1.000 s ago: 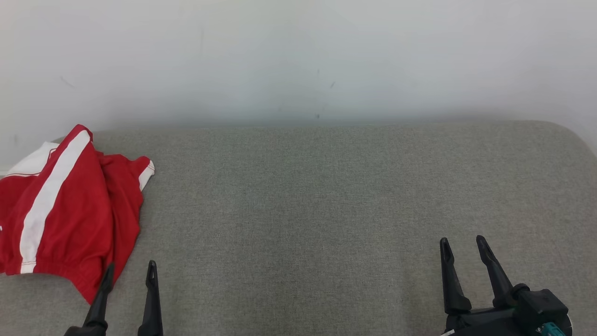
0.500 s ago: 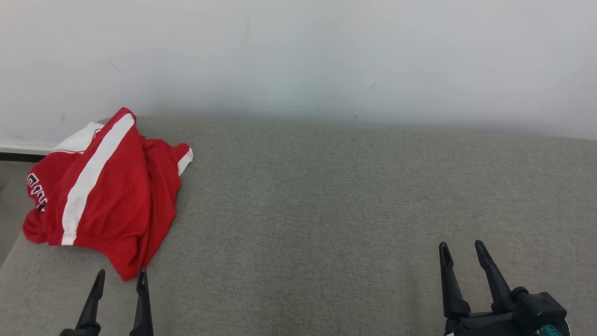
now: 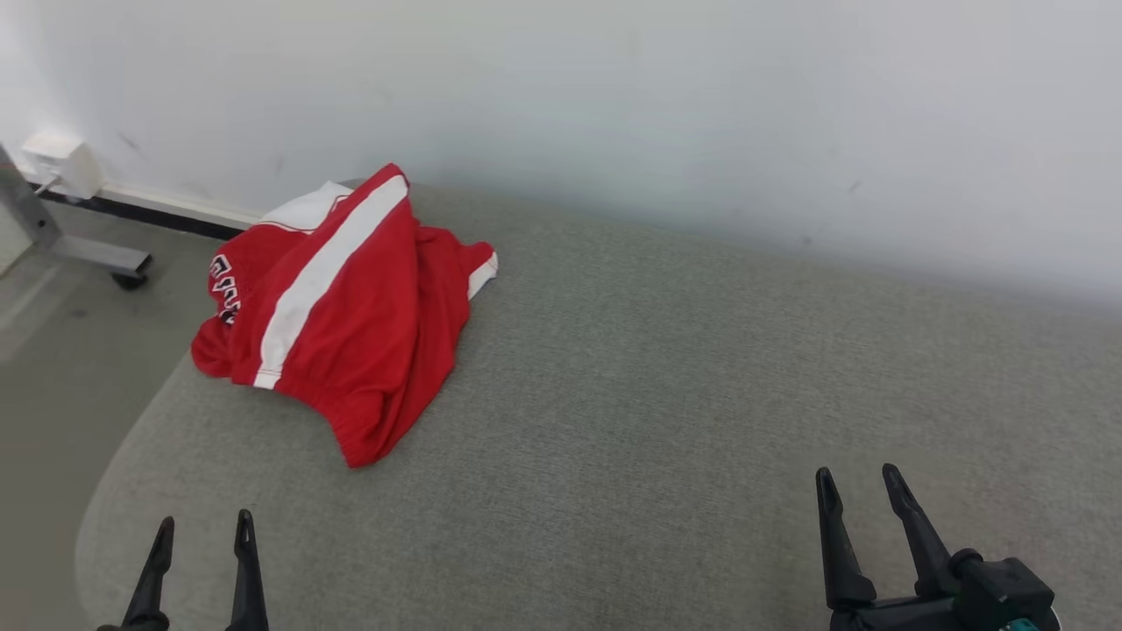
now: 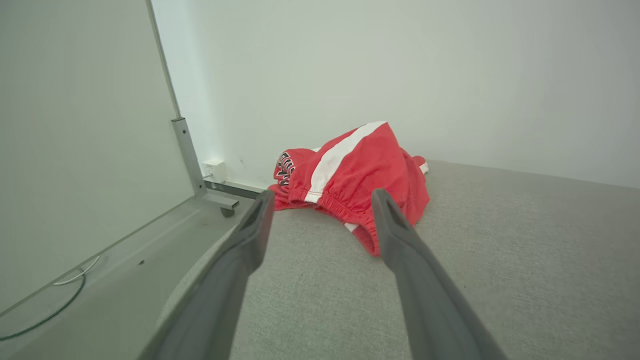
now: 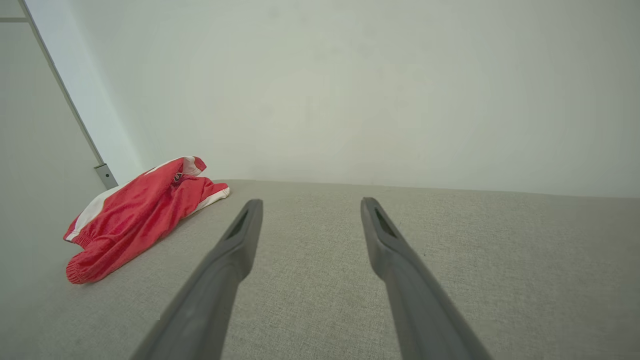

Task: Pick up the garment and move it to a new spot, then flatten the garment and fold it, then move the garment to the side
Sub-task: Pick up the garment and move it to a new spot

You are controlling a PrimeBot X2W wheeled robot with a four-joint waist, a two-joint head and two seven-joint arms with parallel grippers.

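The garment (image 3: 351,298) is a crumpled red piece with a white stripe and an elastic hem, lying at the far left end of the grey fabric table (image 3: 666,412) by the wall. It appears ahead of the left fingers as the garment (image 4: 350,175) and far to the left as the garment (image 5: 135,215). My left gripper (image 3: 203,527) stands open near the table's front left edge, short of the cloth and holding nothing. My right gripper (image 3: 857,478) is open over bare fabric at the front right, well away from the garment.
A white wall (image 3: 614,105) runs directly behind the table. To the left, off the rounded table end, are the floor (image 3: 53,368), a metal frame leg on a caster (image 3: 83,254) and a white box (image 3: 61,162) on the skirting. A cable (image 4: 55,305) lies on the floor.
The head camera has turned left, so the whole picture slid right and the floor came into view. The garment lies as before. Both grippers stay open.
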